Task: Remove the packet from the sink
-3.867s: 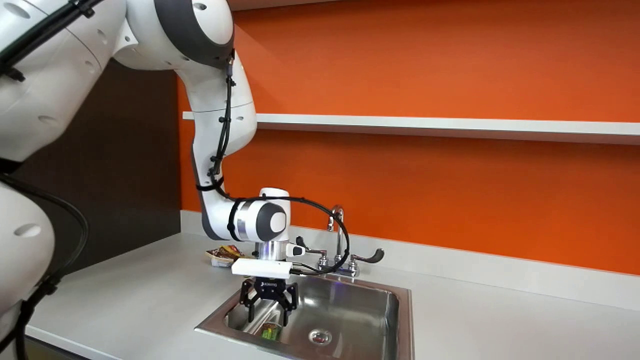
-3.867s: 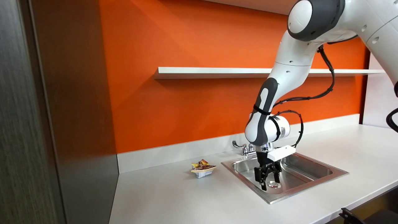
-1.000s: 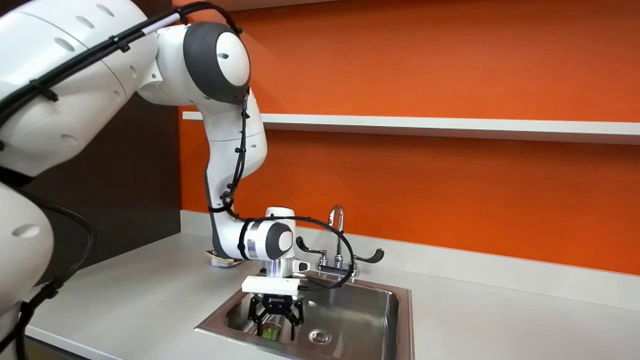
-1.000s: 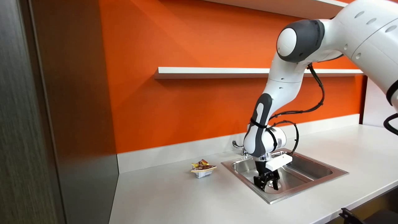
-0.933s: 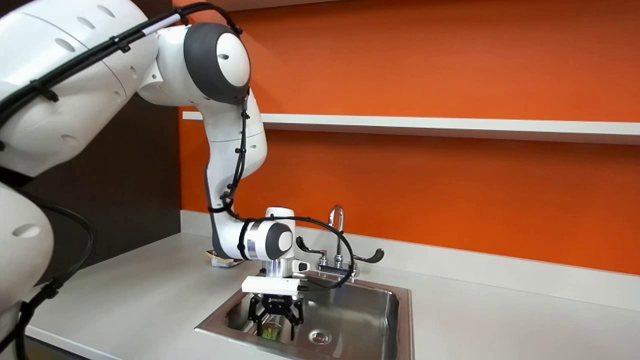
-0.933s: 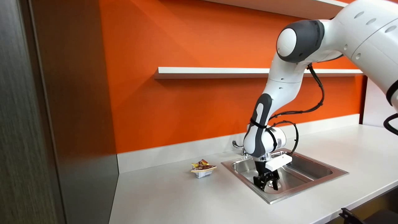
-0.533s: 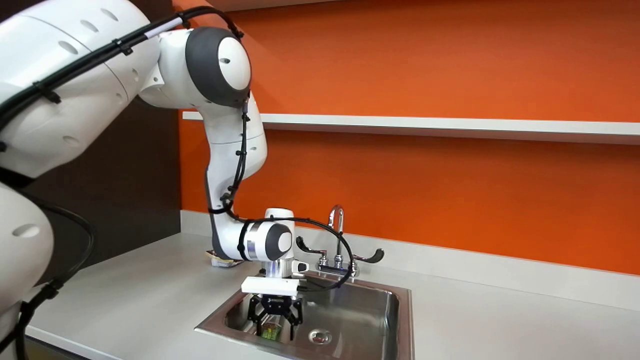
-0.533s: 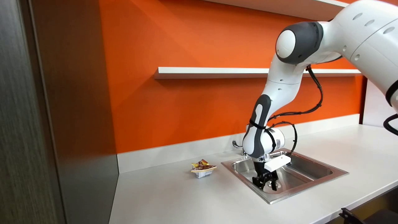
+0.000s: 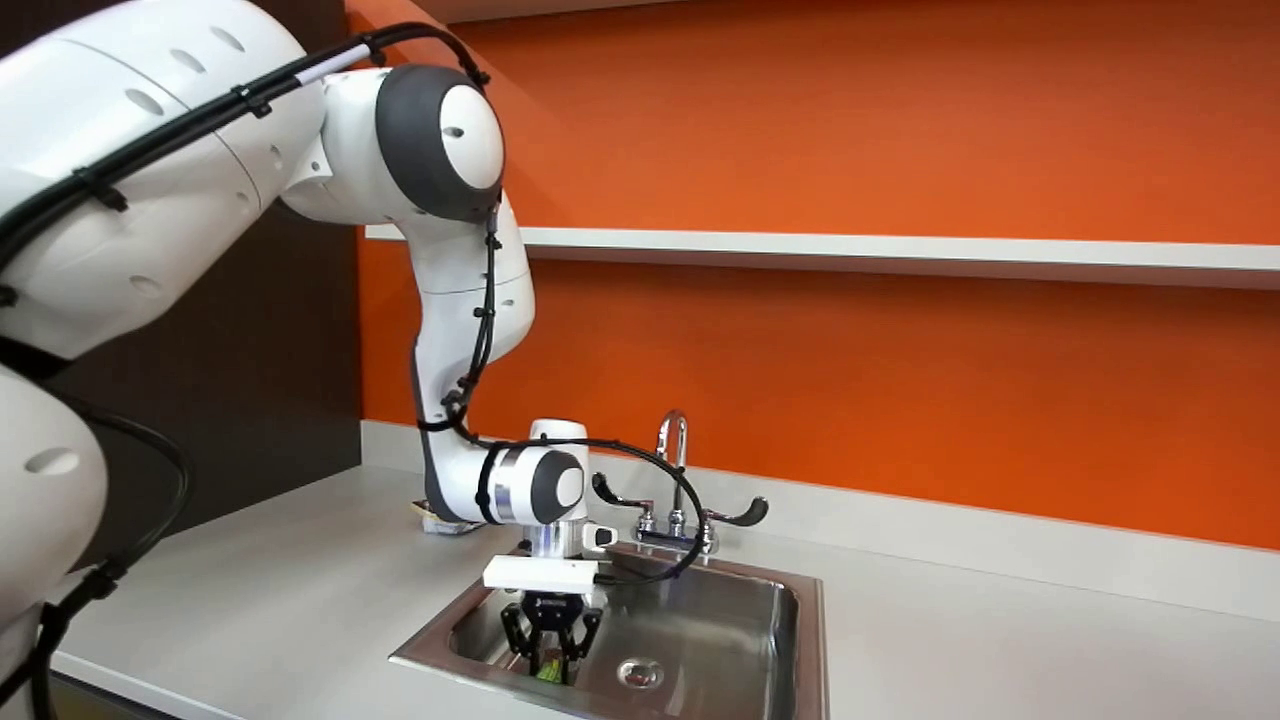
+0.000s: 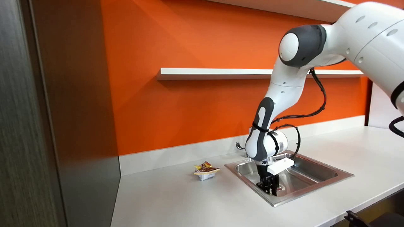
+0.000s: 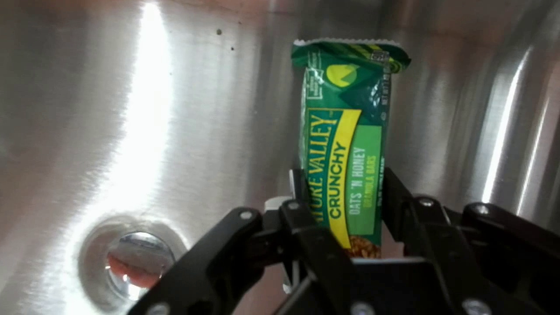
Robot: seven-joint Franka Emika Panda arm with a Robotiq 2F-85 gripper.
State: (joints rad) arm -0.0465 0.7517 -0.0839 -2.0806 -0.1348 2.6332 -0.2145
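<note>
Narrowed since a moment ago, the gripper (image 9: pixel 550 674) flanks the packet (image 9: pixel 549 671) in the sink (image 9: pixel 720 630); in an exterior view the packet is lost beneath the arm (image 10: pixel 285 80); the wrist view shows fingers (image 11: pixel 393 205) only packet-width apart, against both edges, presumably pinching the narrow way for lifting; lower end covered, firmness unclear.

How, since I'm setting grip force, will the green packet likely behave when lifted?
The green packet is probably fairly stiff: it lies straight, labelled granola bars. Being glossy, it might slip. Squeezed hard, it may crumble inside, as it reads CRUNCHY.
</note>
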